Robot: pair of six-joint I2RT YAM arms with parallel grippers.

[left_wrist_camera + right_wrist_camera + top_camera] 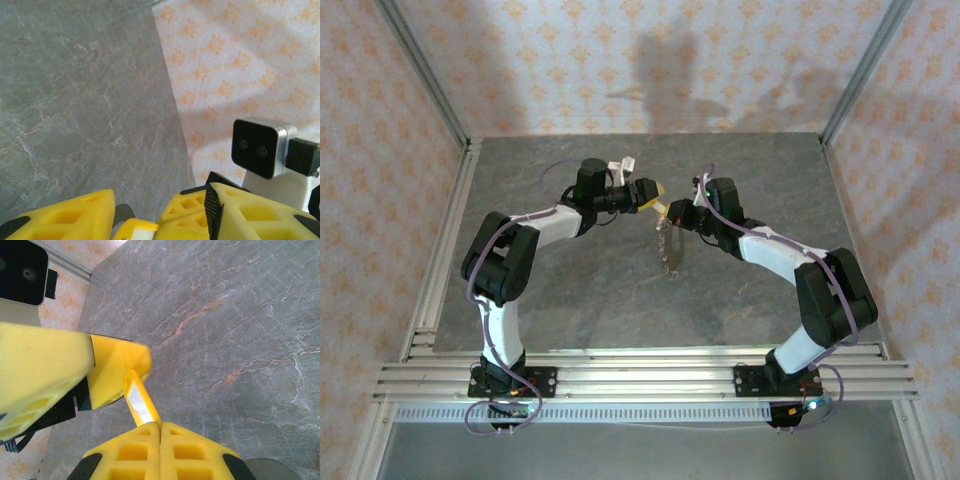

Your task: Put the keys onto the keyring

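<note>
Right hand [160, 427] has its two yellow fingers pressed together, clamped on the key [139, 399], a small yellow piece with a pale shiny face sticking out from between the fingertips. From above, it meets the left hand [657, 196] tip to tip over the middle of the grey, stone-veined tabletop [570, 300], both arms bent inward toward each other. The key's far end reaches the tip of one of the left hand's yellow fingers [65, 215], and in the left wrist view the key shows low down between them; whether they pinch it or merely flank it, I cannot tell. The keyring [670, 250], a thin brownish-grey chain loop, dangles from where the two hands meet; which hand carries it is too small to make out, and I cannot tell whether its lower end touches the tabletop. The left wrist's camera box [257, 147] sits just beside the left hand, against the orange-patterned wall [240, 55].
</note>
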